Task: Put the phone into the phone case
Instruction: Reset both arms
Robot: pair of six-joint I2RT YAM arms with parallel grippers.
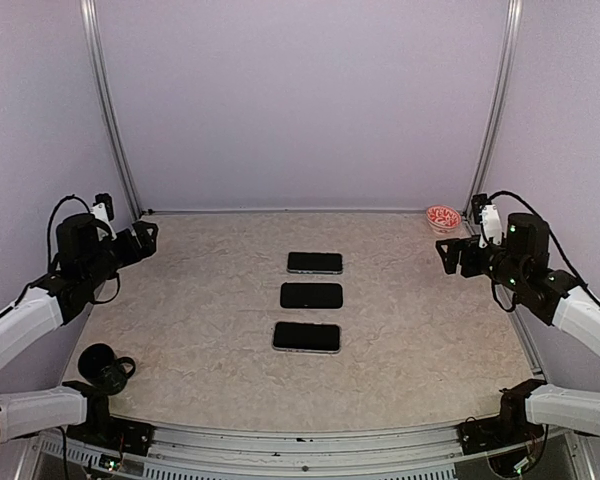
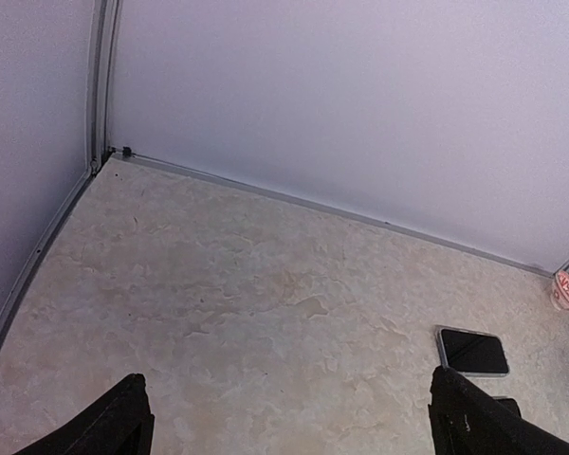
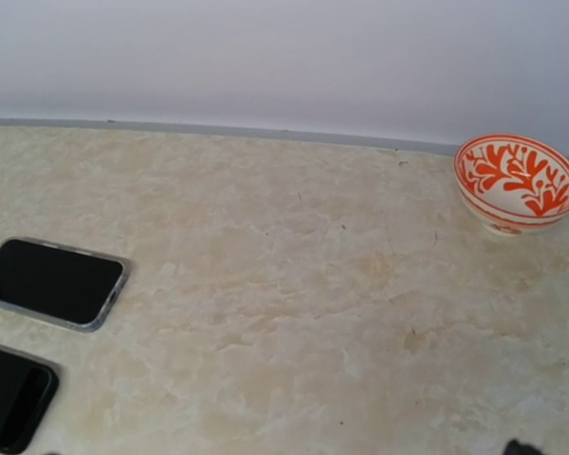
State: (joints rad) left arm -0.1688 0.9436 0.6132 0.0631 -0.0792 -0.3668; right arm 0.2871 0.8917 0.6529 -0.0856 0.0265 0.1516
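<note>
Count: 3 dark phone-sized slabs (image 1: 311, 295) between left gripper (image 1: 145, 238) and right gripper (image 1: 448, 255), 1 red-patterned bowl (image 1: 442, 216) just beyond the right one, 1 black mug (image 1: 105, 368) nearside of the left one.

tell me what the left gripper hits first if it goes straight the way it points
Most likely the bare table, short of the back wall. The open left gripper aims left of the far phone, though depth is unclear.

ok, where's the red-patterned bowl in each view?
Top external: bowl in the far right corner.
Left wrist: bowl at the right edge, partly cut off.
Right wrist: bowl upper right, by the back wall.
Shared landmark: farthest dark slab, in all three.
</note>
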